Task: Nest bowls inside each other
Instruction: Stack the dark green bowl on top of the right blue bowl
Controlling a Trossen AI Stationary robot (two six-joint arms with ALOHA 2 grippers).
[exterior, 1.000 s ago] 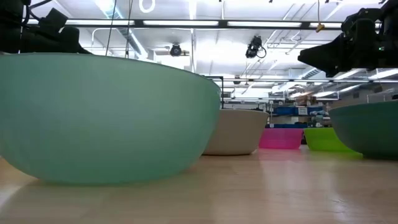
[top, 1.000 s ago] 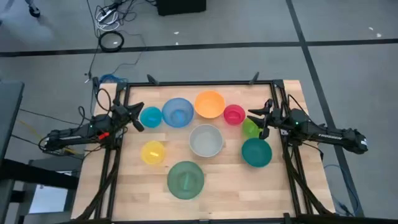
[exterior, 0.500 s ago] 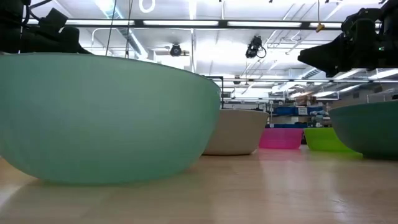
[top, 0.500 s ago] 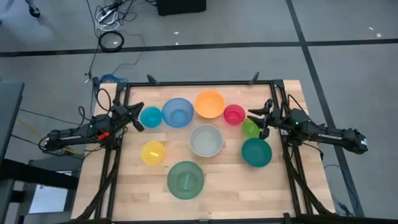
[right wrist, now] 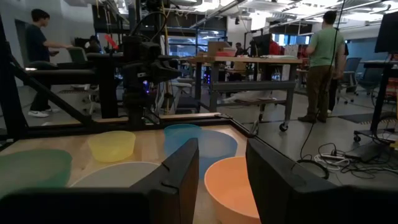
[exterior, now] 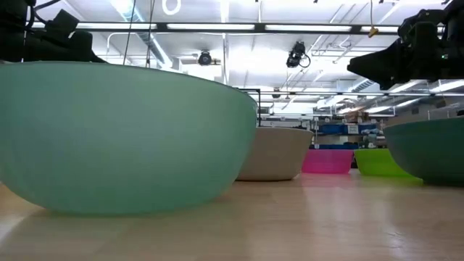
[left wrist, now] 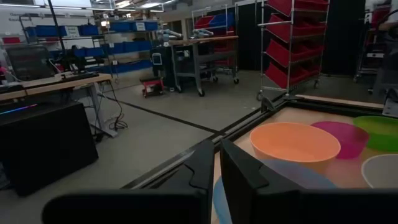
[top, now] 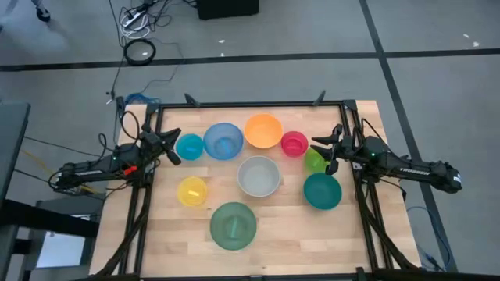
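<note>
Several plastic bowls stand apart, each on its base, on the wooden table: cyan [top: 190, 146], light blue [top: 223, 141], orange [top: 263, 131], pink [top: 294, 144], lime [top: 315, 161], grey-white [top: 258, 176], yellow [top: 192, 190], green [top: 233, 225] and teal [top: 322, 191]. My left gripper [top: 170, 148] hovers level at the table's left edge beside the cyan bowl. Its fingers [left wrist: 217, 146] are nearly together, with nothing between them. My right gripper [top: 324, 148] hovers at the right edge over the lime bowl, open [right wrist: 221, 146] and empty.
A black frame [top: 250, 104] runs round the table's far and side edges. Bare wood [top: 289, 242] lies along the near edge, beside the green bowl. Cables [top: 139, 51] lie on the floor behind the table. People [right wrist: 323, 62] stand in the room beyond.
</note>
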